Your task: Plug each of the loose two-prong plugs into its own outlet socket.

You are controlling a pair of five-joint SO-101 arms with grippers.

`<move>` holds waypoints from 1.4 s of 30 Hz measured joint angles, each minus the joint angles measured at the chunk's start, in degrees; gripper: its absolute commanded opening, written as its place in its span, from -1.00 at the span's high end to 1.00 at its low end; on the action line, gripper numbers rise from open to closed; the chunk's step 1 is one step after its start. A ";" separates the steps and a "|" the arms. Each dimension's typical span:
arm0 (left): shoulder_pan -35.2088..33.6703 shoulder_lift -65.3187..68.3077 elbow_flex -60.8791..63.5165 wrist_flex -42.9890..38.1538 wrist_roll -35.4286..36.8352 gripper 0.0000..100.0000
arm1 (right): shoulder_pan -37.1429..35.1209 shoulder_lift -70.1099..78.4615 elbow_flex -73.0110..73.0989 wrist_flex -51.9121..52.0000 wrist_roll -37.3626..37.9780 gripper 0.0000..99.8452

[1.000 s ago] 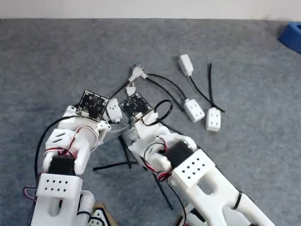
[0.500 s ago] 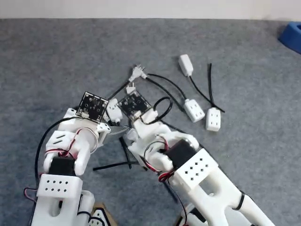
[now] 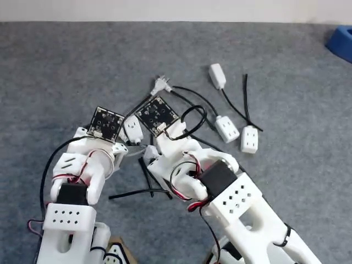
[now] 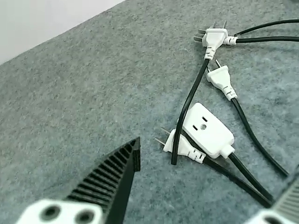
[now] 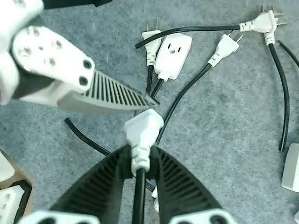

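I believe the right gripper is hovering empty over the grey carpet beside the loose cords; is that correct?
Not quite: the right gripper is shut on a white plug over the grey carpet, as the right wrist view shows.

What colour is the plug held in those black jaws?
White plug, black cord; clearest in right wrist view.

We take this for a robotics lab or maker's workroom. The table (image 3: 60, 66) is covered in grey felt-like carpet, with a pale bare strip (image 3: 165, 10) along the top of the high view. Two white plastic arms (image 3: 236, 203) in the lower frame carry bare circuit boards (image 3: 107, 122) and exposed red wiring (image 3: 70, 177). Outlet sockets (image 3: 249, 138) and plugs (image 3: 160, 84) on short black cords lie scattered mid-frame; a blue object (image 3: 340, 41) sits upper right.
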 measured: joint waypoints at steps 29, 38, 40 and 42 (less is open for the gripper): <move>-7.38 0.00 0.62 0.00 1.14 0.05 | 13.71 19.25 -13.80 11.96 3.08 0.98; -7.47 0.00 0.62 0.00 1.14 0.05 | 20.04 19.25 -13.98 9.41 3.08 0.98; -7.47 0.00 0.62 0.00 1.14 0.05 | 21.89 19.25 -12.92 6.68 2.90 0.98; -7.47 0.00 0.62 0.00 1.14 0.05 | 22.24 19.25 -12.40 4.66 2.20 0.98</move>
